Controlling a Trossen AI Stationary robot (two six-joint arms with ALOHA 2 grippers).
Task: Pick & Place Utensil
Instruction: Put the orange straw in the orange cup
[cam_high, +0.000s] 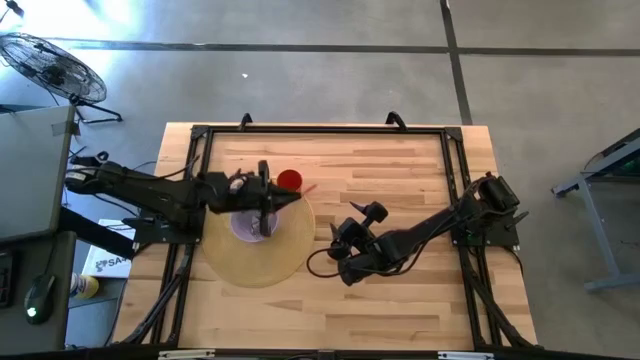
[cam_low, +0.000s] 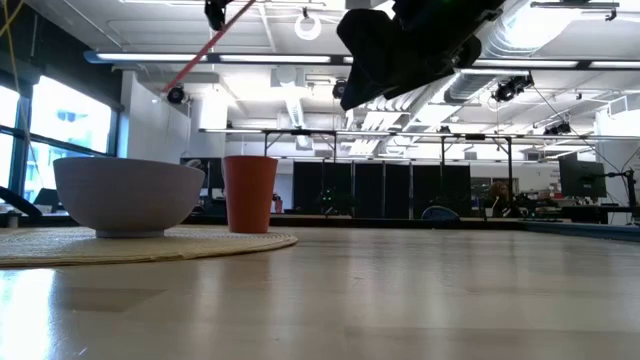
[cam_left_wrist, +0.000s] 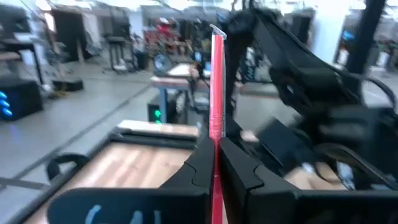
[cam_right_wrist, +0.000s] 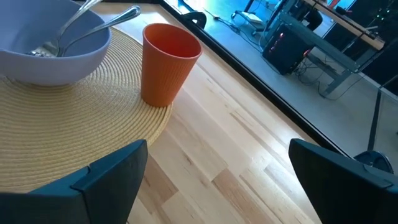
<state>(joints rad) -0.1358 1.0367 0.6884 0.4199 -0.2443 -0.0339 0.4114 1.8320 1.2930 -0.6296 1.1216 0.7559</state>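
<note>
A thin red utensil (cam_left_wrist: 216, 81) is held in my left gripper (cam_left_wrist: 216, 152), high above the pale bowl (cam_high: 246, 224) and the orange cup (cam_high: 289, 180). The utensil also shows as a slanting stick at the top of the low view (cam_low: 200, 50). The bowl and cup stand on a round woven placemat (cam_high: 262, 258) at the table's left. Metal utensils (cam_right_wrist: 112, 18) lie in the bowl, their handles leaning on its rim. My right gripper (cam_right_wrist: 217, 186) is open and empty, well above the table to the right of the mat, facing the cup (cam_right_wrist: 166, 62). My left gripper pinches the red utensil's shaft (cam_left_wrist: 215, 134) between its two fingers. The utensil runs along the fingers, and its free end (cam_left_wrist: 216, 34) sticks out past the fingertips. It is lifted clear of the table, tilted in the low view.
Bare wooden tabletop (cam_high: 400, 170) lies to the right of the mat and along the far side. A black frame (cam_high: 320, 130) runs around the table's edge. My right arm (cam_high: 430, 228) reaches across the middle right of the table.
</note>
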